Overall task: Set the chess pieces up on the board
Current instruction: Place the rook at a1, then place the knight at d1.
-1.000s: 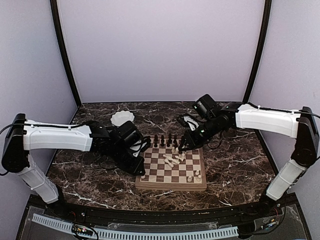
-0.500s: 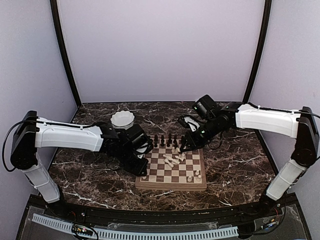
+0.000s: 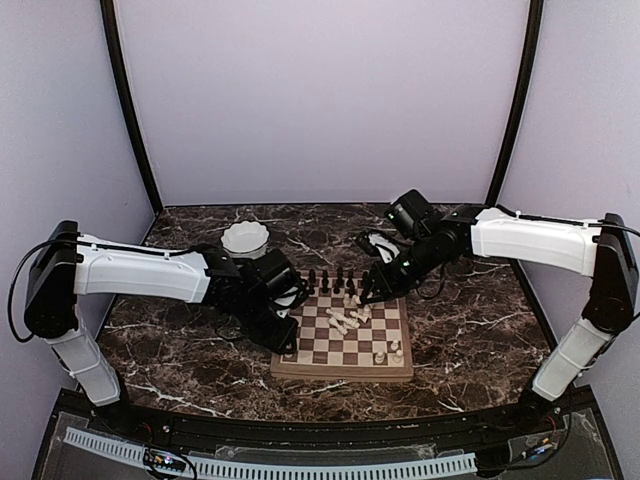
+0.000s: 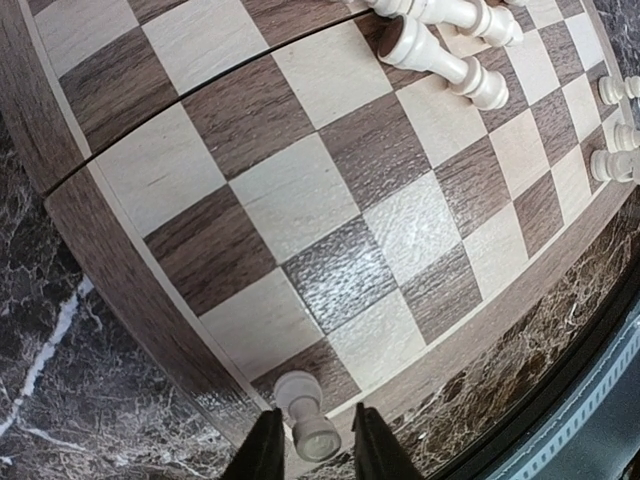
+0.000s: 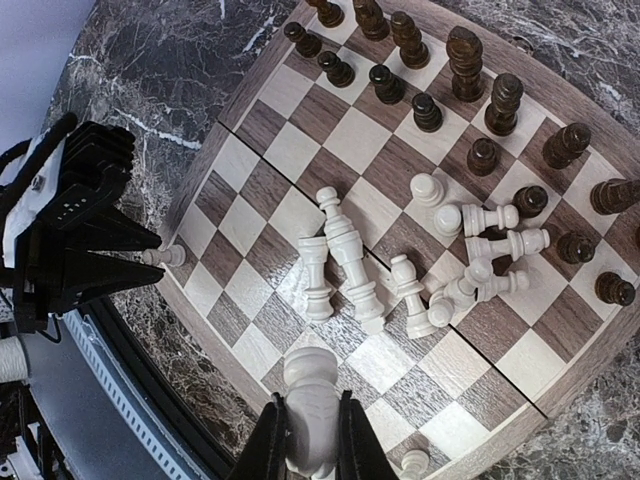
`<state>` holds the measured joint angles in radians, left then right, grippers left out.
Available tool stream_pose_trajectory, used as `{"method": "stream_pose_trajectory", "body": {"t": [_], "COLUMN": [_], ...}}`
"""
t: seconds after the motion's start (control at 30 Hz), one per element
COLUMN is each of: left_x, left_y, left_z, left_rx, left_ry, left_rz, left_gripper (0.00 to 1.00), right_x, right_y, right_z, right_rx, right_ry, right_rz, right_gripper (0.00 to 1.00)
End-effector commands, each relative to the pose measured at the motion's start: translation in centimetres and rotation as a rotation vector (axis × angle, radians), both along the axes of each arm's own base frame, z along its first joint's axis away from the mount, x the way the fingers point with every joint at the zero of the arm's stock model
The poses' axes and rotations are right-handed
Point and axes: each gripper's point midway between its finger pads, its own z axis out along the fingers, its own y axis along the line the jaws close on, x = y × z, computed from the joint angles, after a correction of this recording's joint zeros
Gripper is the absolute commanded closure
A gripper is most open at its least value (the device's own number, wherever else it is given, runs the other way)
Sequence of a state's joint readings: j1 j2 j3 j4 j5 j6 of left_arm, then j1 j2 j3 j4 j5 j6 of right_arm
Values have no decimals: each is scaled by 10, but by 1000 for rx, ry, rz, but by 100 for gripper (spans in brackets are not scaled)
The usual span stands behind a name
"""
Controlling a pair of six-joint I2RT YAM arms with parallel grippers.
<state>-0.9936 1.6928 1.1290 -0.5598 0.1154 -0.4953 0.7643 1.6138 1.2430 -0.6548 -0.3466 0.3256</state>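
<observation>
The board lies mid-table, with dark chess pieces standing along its far rows and cream ones toppled in a heap at its middle. My left gripper is low at the near-left corner. Its jaws are open a little around a small white piece standing on the corner dark square, with a thin gap on each side. My right gripper hovers above the board's far right part, shut on a large white piece. The heap lies below it.
A white scalloped dish stands on the marble behind the left arm. Two or three white pieces stand at the board's near-right corner. The left gripper shows as a black block at the board's edge in the right wrist view.
The left arm has reached slightly further toward the board's corner, and its jaws have parted from the small white piece. The right arm has held still with its piece.
</observation>
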Motion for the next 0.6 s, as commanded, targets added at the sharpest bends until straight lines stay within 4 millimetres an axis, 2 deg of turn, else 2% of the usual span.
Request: {"method": "stream_pose_trajectory", "body": {"t": [0.0,0.13,0.27,0.33,0.4,0.43,0.5,0.57], "left_x": [-4,-3,1,7,12,14,15,14], "left_y": [2,1,-3,-4,-13,-21,-32,-39], "left_z": [5,13,41,64,95,116,143,158], "left_rx": [13,-3,-47,-87,-183,-260,-346,-381], "left_ry": [3,-11,-55,-111,-197,-245,-323,-381], "left_rz": [-9,-12,-21,-24,-62,-88,-162,-246], "left_gripper": [68,59,55,53,52,51,50,49], "right_x": [1,1,0,-2,-5,-7,-10,-11], "right_y": [-1,-1,0,4,11,15,21,26], "right_z": [-2,1,8,20,35,43,58,71], "right_rx": [3,7,18,59,121,153,206,241], "right_ry": [-3,-7,-20,-39,-65,-76,-90,-98], "right_rz": [3,4,19,45,86,107,146,170], "right_gripper": [91,91,91,91,90,90,90,89]}}
